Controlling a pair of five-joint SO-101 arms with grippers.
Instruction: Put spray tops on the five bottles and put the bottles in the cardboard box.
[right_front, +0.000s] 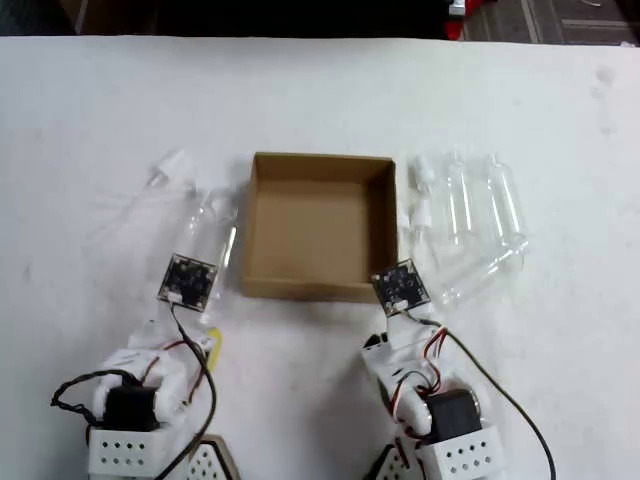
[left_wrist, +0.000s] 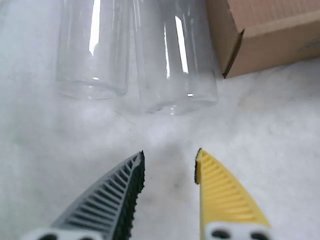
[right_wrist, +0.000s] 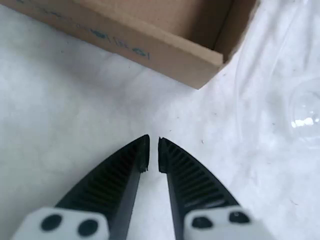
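High view, cardboard box (right_front: 315, 225): set open-topped at mid-tabletop, between two groups of bottles.
Left-side bottles: a first clear bottle (left_wrist: 92, 50) and a second clear bottle (left_wrist: 175, 55) are laid side by side, the second just beside the box corner.
Right-side bottles: two parallel bottles (right_front: 460, 205) and a slanted bottle (right_front: 480, 270) are laid near the box.
Spray tops: small white pieces, probably spray tops (right_front: 422, 180), are seen beside the parallel bottles.
Left arm (right_front: 150, 390): jaws are held spread, aimed at the bottle bases.
Right arm (right_front: 430, 400): jaws are all but pressed together near the box corner.
Tabletop (right_front: 320, 90): white.
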